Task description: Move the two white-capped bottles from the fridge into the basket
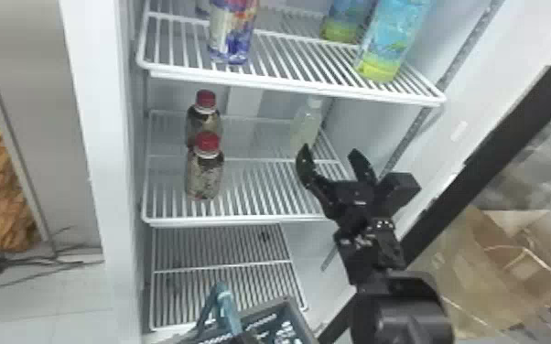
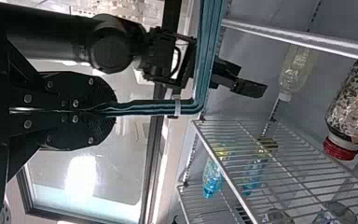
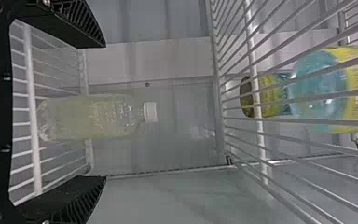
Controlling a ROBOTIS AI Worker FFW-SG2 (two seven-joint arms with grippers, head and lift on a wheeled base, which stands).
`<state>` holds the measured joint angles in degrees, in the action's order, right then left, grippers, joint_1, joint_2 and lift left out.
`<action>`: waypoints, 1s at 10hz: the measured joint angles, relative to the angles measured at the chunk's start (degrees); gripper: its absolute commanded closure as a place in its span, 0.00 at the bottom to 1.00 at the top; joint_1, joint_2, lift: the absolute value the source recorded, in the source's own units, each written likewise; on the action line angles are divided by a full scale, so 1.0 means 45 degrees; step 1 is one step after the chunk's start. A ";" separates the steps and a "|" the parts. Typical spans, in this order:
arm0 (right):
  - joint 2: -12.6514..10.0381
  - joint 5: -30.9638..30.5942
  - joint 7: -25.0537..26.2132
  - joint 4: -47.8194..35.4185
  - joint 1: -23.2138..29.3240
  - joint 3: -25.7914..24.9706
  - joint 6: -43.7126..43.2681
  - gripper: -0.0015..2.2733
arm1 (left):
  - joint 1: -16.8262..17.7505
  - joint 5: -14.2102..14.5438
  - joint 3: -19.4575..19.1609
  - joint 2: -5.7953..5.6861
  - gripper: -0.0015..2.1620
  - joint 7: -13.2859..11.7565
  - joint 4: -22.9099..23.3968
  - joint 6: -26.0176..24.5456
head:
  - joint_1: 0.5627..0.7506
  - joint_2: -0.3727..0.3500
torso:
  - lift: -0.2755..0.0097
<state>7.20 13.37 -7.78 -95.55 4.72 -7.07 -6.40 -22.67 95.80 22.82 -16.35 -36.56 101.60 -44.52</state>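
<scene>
A pale, clear white-capped bottle stands upright toward the back right of the middle shelf. My right gripper is open in front of it; in the right wrist view the same bottle lies between the open fingers' directions, deeper in, untouched by my right gripper. At the bottom of the head view, my left gripper is at the teal handle of the grey basket. The left wrist view has my left gripper shut on that handle. Something pale and clear lies in the basket.
Two red-capped bottles stand at the left of the middle shelf. Above, the upper shelf carries a blue-purple bottle and blue-yellow bottles. The open door's dark edge runs along the right.
</scene>
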 measured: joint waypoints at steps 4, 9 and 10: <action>0.0116 0.0042 -0.0140 0.2180 -0.1691 0.0447 -0.0493 0.01 | 0.0152 0.0022 0.0129 -0.0038 0.52 0.0000 0.0000 -0.0013 | 0.70 0.03 | 0.05; 0.0177 -0.0010 -0.0065 0.3974 -0.2952 0.0786 -0.0517 0.02 | 0.0201 0.0056 0.0230 -0.0066 0.52 0.0000 0.0000 -0.0041 | 0.70 0.03 | 0.05; 0.0182 -0.0057 0.0059 0.4364 -0.3256 0.0878 -0.0517 0.02 | 0.0217 0.0042 0.0235 -0.0063 0.52 0.0000 0.0000 -0.0068 | 0.70 0.03 | 0.05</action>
<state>8.02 13.11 -7.51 -75.92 -9.93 -3.12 -8.72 -21.69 95.99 23.88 -16.63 -36.56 101.60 -44.82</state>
